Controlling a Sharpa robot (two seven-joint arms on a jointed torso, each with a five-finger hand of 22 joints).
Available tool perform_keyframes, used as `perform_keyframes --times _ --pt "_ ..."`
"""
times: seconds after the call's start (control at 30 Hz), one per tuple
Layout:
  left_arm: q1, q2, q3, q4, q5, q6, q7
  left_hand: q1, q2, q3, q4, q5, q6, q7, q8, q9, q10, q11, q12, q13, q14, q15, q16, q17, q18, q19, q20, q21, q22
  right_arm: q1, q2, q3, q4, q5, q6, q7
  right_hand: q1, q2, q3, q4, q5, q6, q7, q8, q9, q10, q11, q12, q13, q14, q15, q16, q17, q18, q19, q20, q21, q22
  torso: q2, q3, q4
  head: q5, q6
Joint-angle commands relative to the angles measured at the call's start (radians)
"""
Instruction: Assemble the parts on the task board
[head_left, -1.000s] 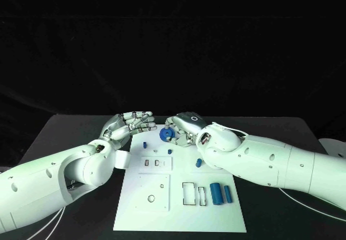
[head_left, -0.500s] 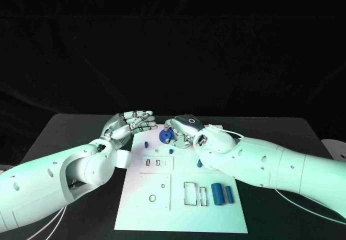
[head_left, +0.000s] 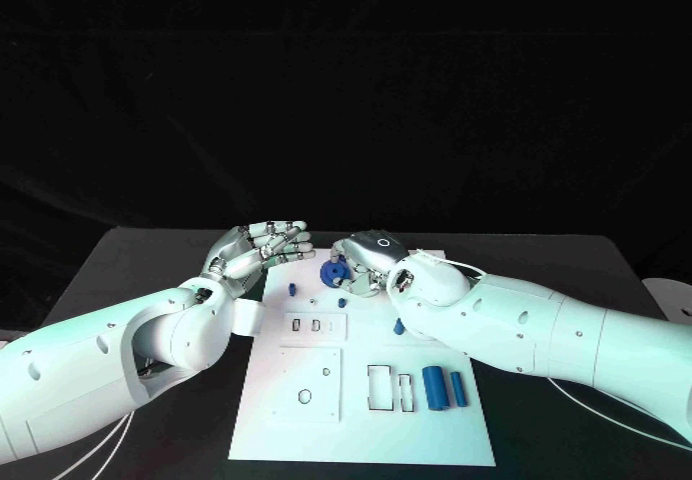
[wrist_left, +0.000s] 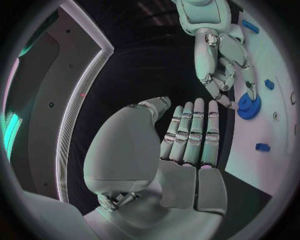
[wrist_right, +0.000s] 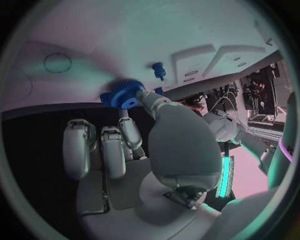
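The white task board (head_left: 281, 425) lies in the middle of the black table. At its far end my right hand (head_left: 369, 258) pinches a blue gear (head_left: 332, 270) between thumb and fingertips, just above the board. The right wrist view shows the gear (wrist_right: 123, 95) at the thumb tip of that hand (wrist_right: 156, 145), with a small blue peg (wrist_right: 159, 70) close by on the board (wrist_right: 125, 35). My left hand (head_left: 261, 249) hovers left of the gear, holding nothing, fingers straight and side by side. The left wrist view shows its fingers pointing toward my right hand (wrist_left: 219, 65) and the gear (wrist_left: 249, 106).
Two small blue pegs (head_left: 290, 289) (head_left: 340, 301) stand near the board's far end, and a blue piece (head_left: 398, 325) lies by my right forearm. Two blue cylinders (head_left: 431, 386) (head_left: 457, 388) lie beside rectangular slots (head_left: 378, 387). Round holes (head_left: 303, 397) sit on the board's near left.
My right arm has shifted slightly to the left, the gear still in its fingers and almost in the same place. The left hand has hardly moved.
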Motion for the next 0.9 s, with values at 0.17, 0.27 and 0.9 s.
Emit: perform_keyframes --times 0.17,0.27,0.9 --pt "0.002 0.001 0.001 0.002 -0.004 0.0 0.009 -0.006 -0.003 0.009 0.0 0.001 -0.005 0.019 -0.006 -0.001 -0.001 0.006 -0.004 0.001 -0.007 0.002 -0.004 0.002 0.004 -0.001 0.0 -0.007 -0.002 -0.002 0.001 0.0 -0.001 -0.008 0.012 -0.01 -0.014 -0.006 0.011 -0.001 -0.009 -0.002 -0.01 -0.018 -0.001 -0.012 0.005 -0.01 -0.006 0.087 0.001 0.001 0.194 -0.008 -0.003 0.005 -0.006 0.063 0.0 0.0004 0.0005 -0.002 -0.001" --pt "0.002 0.001 0.001 0.003 -0.004 0.0 0.008 -0.006 -0.003 0.009 0.0 0.001 -0.005 0.019 -0.006 -0.001 -0.001 0.006 -0.004 0.001 -0.007 0.002 -0.004 0.002 0.004 -0.001 0.0 -0.007 -0.002 -0.002 0.001 0.0 0.0 -0.004 0.006 -0.007 -0.02 -0.009 0.016 -0.001 -0.01 -0.017 -0.003 -0.032 -0.008 -0.016 0.011 -0.013 -0.01 0.087 0.006 0.001 0.194 -0.007 -0.005 0.009 -0.009 0.061 0.0 0.0001 -0.0003 -0.002 0.0" --pt "0.002 -0.002 0.001 0.004 -0.003 -0.022 -0.005 -0.014 -0.004 0.018 -0.005 0.0 -0.01 0.026 -0.01 -0.003 -0.008 0.011 -0.006 0.001 -0.015 0.006 -0.013 0.003 0.005 -0.006 0.003 -0.011 -0.004 -0.002 -0.016 -0.001 -0.003 0.073 0.052 0.024 -0.161 0.02 -0.043 0.126 0.058 -0.048 0.018 -0.124 -0.057 -0.031 0.034 -0.014 -0.014 0.084 0.028 -0.001 0.187 -0.003 -0.013 0.033 -0.025 0.054 0.0 0.001 -0.001 -0.001 0.0"
